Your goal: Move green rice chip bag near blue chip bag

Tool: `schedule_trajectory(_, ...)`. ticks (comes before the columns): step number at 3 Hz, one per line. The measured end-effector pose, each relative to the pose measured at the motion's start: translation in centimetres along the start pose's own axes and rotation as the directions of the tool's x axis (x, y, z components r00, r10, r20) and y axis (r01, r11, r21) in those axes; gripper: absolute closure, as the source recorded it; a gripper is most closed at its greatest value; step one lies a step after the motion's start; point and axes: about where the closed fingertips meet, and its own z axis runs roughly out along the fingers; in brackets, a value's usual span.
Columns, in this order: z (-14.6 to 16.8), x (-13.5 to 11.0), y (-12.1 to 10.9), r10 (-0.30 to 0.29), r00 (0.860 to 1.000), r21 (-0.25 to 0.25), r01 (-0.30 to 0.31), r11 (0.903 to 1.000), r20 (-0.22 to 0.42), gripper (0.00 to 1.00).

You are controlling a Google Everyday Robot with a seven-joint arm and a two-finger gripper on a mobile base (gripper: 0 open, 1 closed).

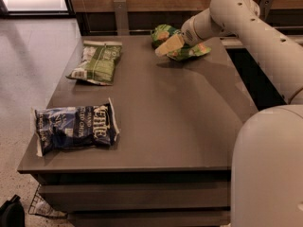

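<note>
The green rice chip bag (pixel 193 51) is bright lime green and crinkled, and sits at the far right of the table. My gripper (pixel 168 46) is over the bag's left-middle part and hides some of it; more of the bag shows behind it. The blue chip bag (pixel 75 128) lies flat at the near left corner, dark blue and white with large white letters. The two bags are far apart, across the table's diagonal.
A duller olive-green flat bag (pixel 97 62) lies at the far left of the grey table (pixel 180 126). My white arm reaches in from the right. A wooden wall and a dark ledge run behind the table. A wire rack stands on the floor at the lower left.
</note>
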Motion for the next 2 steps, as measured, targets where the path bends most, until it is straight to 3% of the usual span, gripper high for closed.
schedule_trajectory(1,0.8,1.5,-0.5,0.026,1.000,0.032,-0.026,0.9991,-0.017,0.00)
schedule_trajectory(2,1.9,2.7,-1.2,0.085,0.996,0.031,-0.085,0.9959,-0.021,0.20)
